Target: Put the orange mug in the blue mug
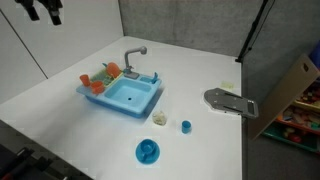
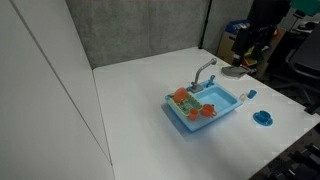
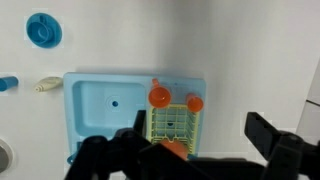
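The orange mug (image 3: 160, 96) is a round cup that sits at the corner of the green rack (image 3: 176, 124), on the light-blue toy sink (image 3: 105, 108). It also shows in both exterior views (image 1: 94, 86) (image 2: 208, 111). The blue mug (image 3: 42, 30) stands on a blue saucer on the white table, apart from the sink, and shows in both exterior views (image 1: 148, 151) (image 2: 263, 118). My gripper (image 3: 185, 150) is open and empty. It hangs high over the rack end of the sink, and its tip shows at the top of an exterior view (image 1: 45, 10).
More orange pieces (image 3: 195, 103) lie at the rack. A tiny blue cup (image 1: 186, 126) and a cream piece (image 1: 159, 119) lie beside the sink. A grey flat object (image 1: 226, 101) lies near the table's edge. A grey faucet (image 1: 133, 56) rises behind the basin.
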You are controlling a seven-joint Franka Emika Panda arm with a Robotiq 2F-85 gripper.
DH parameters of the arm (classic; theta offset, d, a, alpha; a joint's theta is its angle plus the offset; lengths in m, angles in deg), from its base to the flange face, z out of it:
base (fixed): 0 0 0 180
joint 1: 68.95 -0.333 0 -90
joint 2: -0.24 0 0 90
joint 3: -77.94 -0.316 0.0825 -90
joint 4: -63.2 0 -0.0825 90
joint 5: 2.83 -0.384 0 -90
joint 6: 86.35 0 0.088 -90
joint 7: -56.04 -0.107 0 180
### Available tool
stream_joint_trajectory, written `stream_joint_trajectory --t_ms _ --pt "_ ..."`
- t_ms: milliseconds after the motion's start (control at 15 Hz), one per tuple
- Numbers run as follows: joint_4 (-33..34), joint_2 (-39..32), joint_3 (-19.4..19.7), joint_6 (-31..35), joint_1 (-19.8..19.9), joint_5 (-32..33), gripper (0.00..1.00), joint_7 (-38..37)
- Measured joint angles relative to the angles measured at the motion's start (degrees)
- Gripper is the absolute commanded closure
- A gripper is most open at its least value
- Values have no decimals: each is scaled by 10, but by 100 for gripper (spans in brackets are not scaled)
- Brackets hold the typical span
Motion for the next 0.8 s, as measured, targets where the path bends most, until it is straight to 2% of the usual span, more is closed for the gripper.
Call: stream_joint_trajectory --t_ms 333,800 --pt "-33 -26 8 53 15 34 0 -18" --pt "-42 -98 26 84 22 60 0 -43"
